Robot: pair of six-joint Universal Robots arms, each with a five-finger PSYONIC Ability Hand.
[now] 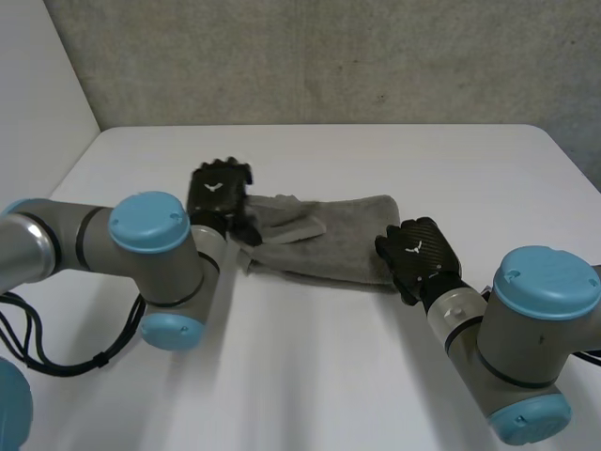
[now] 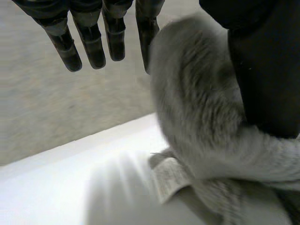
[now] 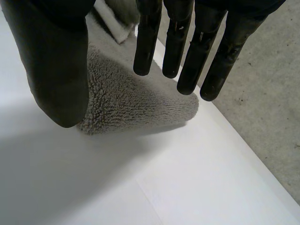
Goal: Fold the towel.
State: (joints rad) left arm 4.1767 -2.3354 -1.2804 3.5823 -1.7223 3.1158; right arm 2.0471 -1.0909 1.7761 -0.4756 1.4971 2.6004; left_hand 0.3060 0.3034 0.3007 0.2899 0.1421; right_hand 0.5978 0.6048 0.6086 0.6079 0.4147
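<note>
A grey towel [image 1: 329,240] lies folded into a long band across the middle of the white table. My left hand [image 1: 218,195] is at its left end, where a loose flap is turned up. In the left wrist view the fingers [image 2: 93,42] are straight and spread, and the towel [image 2: 197,103] humps up between them and the thumb [image 2: 262,70], which rests on the cloth. My right hand [image 1: 420,252] is at the towel's right end. In the right wrist view its straight fingers [image 3: 187,47] and thumb [image 3: 56,61] hang over the rounded end of the towel [image 3: 136,101], apart from each other.
The white table [image 1: 310,376] has bare room in front of the towel and to both sides. Its far edge [image 1: 319,127] meets a grey wall. A white label [image 2: 166,176] sticks out of the towel near my left hand.
</note>
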